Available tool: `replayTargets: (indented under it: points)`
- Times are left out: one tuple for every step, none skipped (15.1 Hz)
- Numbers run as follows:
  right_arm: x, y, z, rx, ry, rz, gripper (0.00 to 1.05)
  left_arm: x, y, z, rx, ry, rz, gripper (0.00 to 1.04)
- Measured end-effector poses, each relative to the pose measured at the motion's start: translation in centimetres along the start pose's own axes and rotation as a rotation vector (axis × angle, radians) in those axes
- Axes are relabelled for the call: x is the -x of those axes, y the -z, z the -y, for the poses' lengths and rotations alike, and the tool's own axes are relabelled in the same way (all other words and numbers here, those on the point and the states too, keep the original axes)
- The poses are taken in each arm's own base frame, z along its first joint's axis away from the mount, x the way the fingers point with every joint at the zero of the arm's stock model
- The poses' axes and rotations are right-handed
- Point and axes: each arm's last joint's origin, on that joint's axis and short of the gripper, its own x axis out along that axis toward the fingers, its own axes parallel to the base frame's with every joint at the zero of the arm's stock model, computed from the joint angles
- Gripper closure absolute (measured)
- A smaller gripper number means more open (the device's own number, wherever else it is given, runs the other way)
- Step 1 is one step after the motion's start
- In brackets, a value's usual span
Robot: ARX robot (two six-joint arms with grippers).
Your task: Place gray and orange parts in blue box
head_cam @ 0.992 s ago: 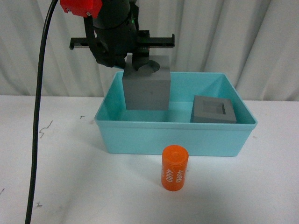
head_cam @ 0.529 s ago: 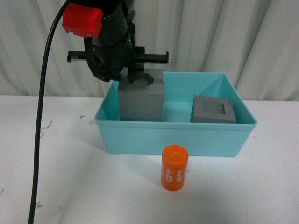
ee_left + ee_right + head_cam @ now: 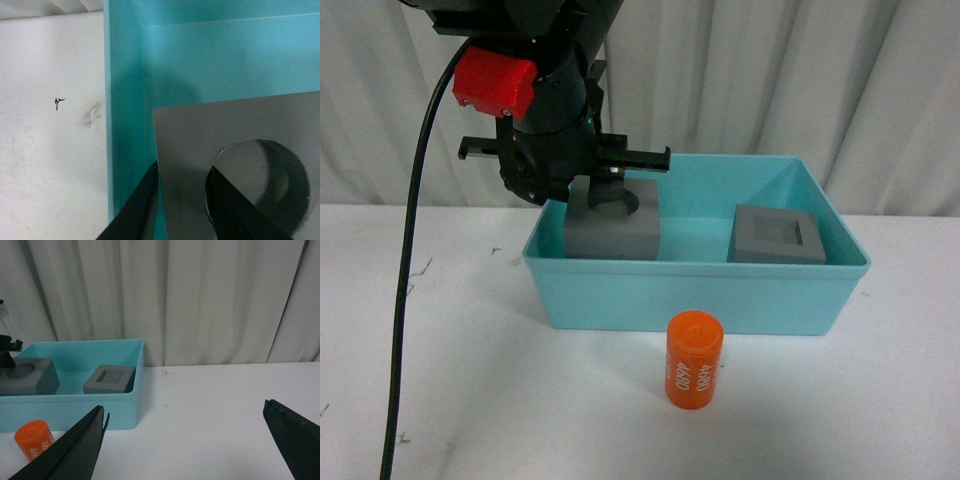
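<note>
Left gripper (image 3: 603, 197) clamps the matte gray cube (image 3: 610, 235) by its round recess, low in the smooth turquoise box (image 3: 720, 295), while the lettered orange cylinder (image 3: 693, 360) stands outside in front, the square-recessed cube (image 3: 777, 235) lies inside, and the right gripper (image 3: 185, 409) gapes wide and empty.

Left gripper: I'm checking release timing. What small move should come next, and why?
Probably open the left gripper and lift clear. Its fingers pinch a wall of the round-recess cube, which sits low inside the blue box, its top still higher than the other cube's. The orange cylinder stands outside on the table.
</note>
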Motion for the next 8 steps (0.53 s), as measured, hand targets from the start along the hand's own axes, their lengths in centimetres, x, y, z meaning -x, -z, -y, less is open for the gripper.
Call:
replayTargets:
  points:
    - [0.0, 0.0, 0.0, 0.000, 0.000, 0.000, 0.06, 0.3, 0.0, -0.6, 0.006, 0.009, 0.009, 0.31]
    - [0.0, 0.0, 0.0, 0.000, 0.000, 0.000, 0.06, 5.7, -1.4, -2.4, 0.047, 0.091, 0.177, 0.08]
    - [0.0, 0.0, 0.0, 0.000, 0.000, 0.000, 0.06, 15.6, -0.9, -4.2, 0.025, 0.190, 0.448, 0.07]
    - [0.0, 0.0, 0.0, 0.000, 0.000, 0.000, 0.06, 17.6, 2.2, -6.1, 0.069, 0.051, 0.776, 0.26]
    - [0.0, 0.0, 0.0, 0.000, 0.000, 0.000, 0.06, 17.7, 3.0, -6.6, 0.078, 0.035, 0.803, 0.29]
    - [0.0, 0.0, 0.0, 0.000, 0.000, 0.000, 0.06, 17.8, 3.4, -6.9, 0.084, 0.028, 0.817, 0.31]
    - [0.0, 0.0, 0.0, 0.000, 0.000, 0.000, 0.06, 17.9, 4.1, -7.6, 0.094, 0.017, 0.845, 0.35]
    - [0.0, 0.0, 0.0, 0.000, 0.000, 0.000, 0.06, 17.9, 4.4, -7.9, 0.099, 0.011, 0.857, 0.36]
